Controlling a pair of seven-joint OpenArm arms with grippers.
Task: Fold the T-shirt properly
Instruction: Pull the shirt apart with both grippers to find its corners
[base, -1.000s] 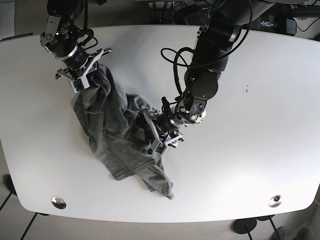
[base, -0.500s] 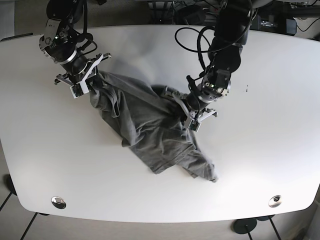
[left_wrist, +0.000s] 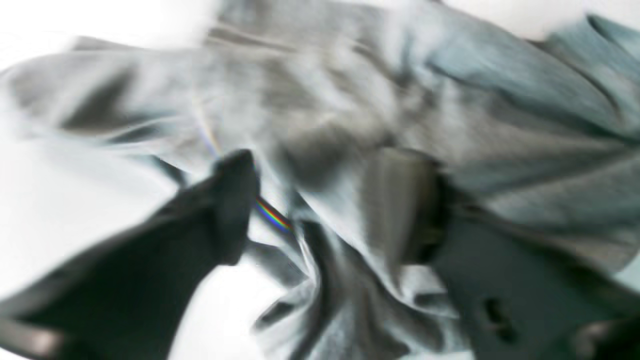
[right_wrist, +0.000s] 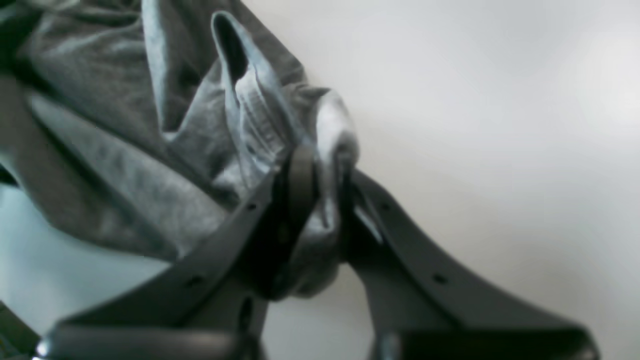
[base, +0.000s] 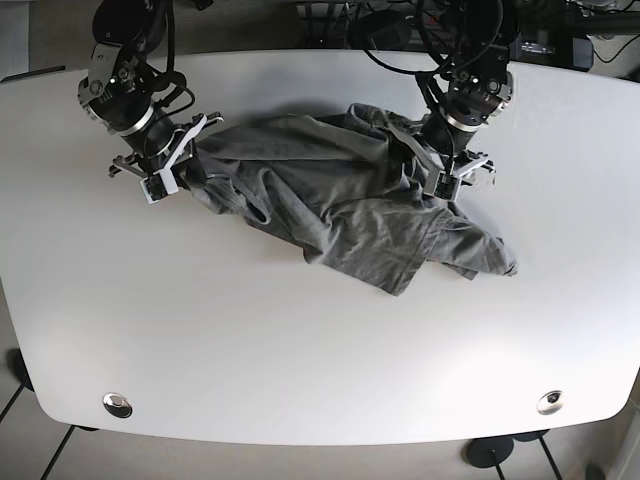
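Note:
The grey T-shirt (base: 340, 195) lies stretched and rumpled across the far half of the white table (base: 300, 350), with a loose flap trailing to the front right. My right gripper (base: 172, 165) is shut on the shirt's left end. In the right wrist view its fingers (right_wrist: 300, 185) pinch a bunched fold of the cloth (right_wrist: 125, 150). My left gripper (base: 447, 170) is open at the shirt's right end. The left wrist view is blurred, with cloth (left_wrist: 350, 100) bunched between and over the fingers (left_wrist: 235, 200).
Two metal grommets sit near the table's front corners, one on the left (base: 117, 404) and one on the right (base: 550, 402). Cables and equipment (base: 380, 25) lie beyond the far edge. Bare table surface runs along the front.
My left gripper has moved far and to the right in the base view, dragging the shirt with it. The shirt went from a crumpled heap to a stretched band. My right gripper barely moved.

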